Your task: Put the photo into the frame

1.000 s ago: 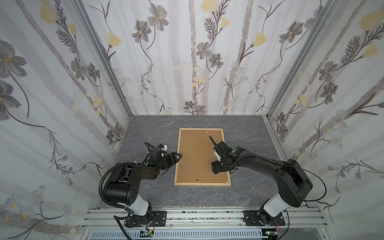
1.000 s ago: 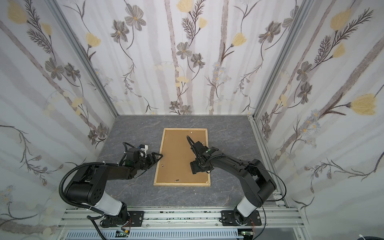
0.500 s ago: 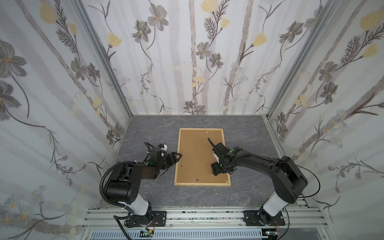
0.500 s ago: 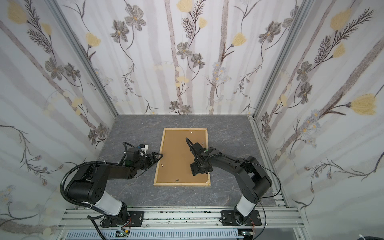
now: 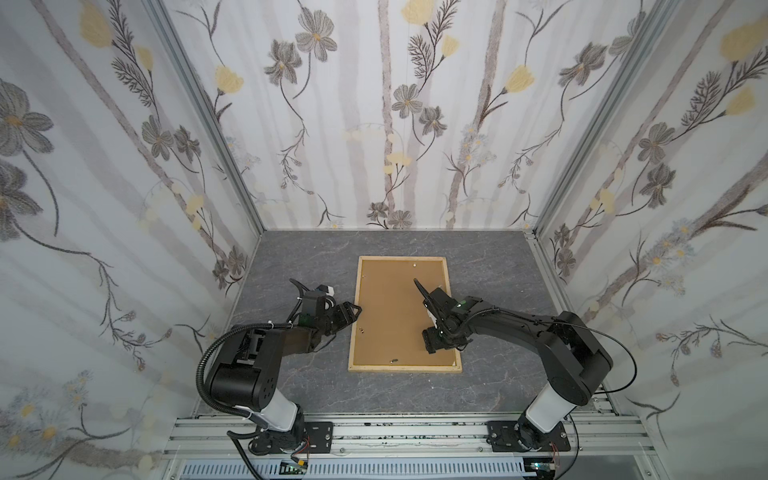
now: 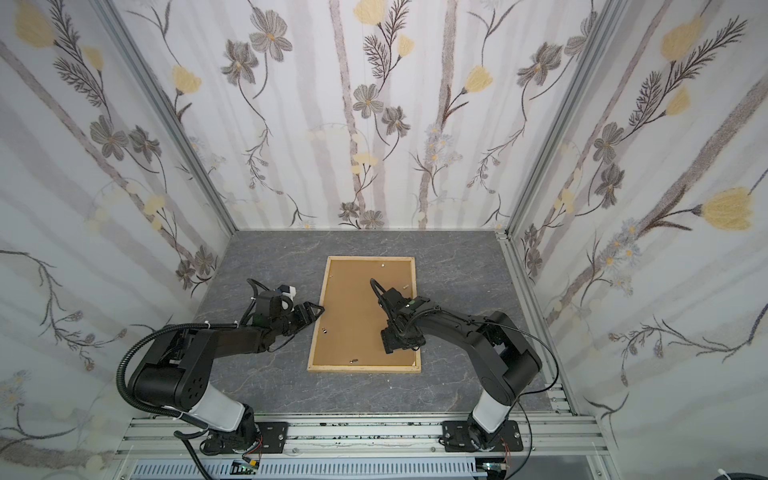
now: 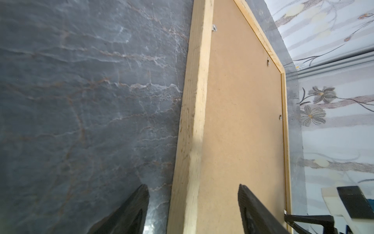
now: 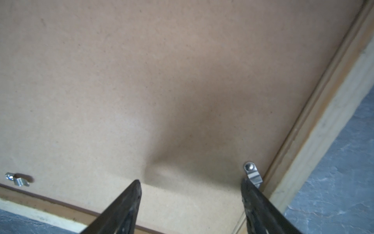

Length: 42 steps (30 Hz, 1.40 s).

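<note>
The light-wood frame lies face down mid-table, filled by the brown backing panel. The photo is hidden. My left gripper is open at the frame's left rail. In the left wrist view it straddles the rail, one finger over the table and one over the panel. My right gripper hangs open and empty over the panel near the frame's front right corner. In the right wrist view it has one finger beside a metal clip.
Small metal clips dot the panel's edge, one near the front rail and others along the far rails. The grey marbled tabletop surrounds the frame. Flowered walls close in three sides.
My right gripper has crept a little toward the frame's front rail, with its arm swinging slightly left. The left gripper's jaws have narrowed a touch; that arm has stayed put.
</note>
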Each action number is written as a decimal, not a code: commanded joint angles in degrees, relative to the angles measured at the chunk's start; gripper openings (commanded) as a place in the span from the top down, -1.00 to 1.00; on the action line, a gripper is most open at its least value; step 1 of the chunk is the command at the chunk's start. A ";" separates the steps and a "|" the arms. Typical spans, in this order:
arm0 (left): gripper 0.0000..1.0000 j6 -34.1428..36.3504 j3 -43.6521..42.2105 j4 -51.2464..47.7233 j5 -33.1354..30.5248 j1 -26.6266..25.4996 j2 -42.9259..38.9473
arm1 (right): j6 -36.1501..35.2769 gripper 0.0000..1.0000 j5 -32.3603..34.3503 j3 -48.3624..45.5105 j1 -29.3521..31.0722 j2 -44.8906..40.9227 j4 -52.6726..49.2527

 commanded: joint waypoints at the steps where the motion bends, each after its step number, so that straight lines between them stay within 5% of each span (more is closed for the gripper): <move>1: -0.45 1.56 -0.03 -12.63 -7.24 -0.26 1.50 | 1.19 -0.56 2.05 -0.70 -0.21 1.45 -1.07; 20: -0.37 3.91 3.87 -17.63 -13.44 -2.98 4.87 | 2.32 -0.41 -7.46 -4.94 -3.12 0.77 5.37; 28: -0.17 4.03 3.79 -17.53 -13.97 -2.99 7.16 | 3.38 -0.30 -3.41 -7.15 -4.43 2.78 5.89; 42: -0.14 4.74 4.21 -18.81 -14.84 -2.90 7.58 | 5.50 -0.24 -0.12 -9.28 -7.03 2.49 10.76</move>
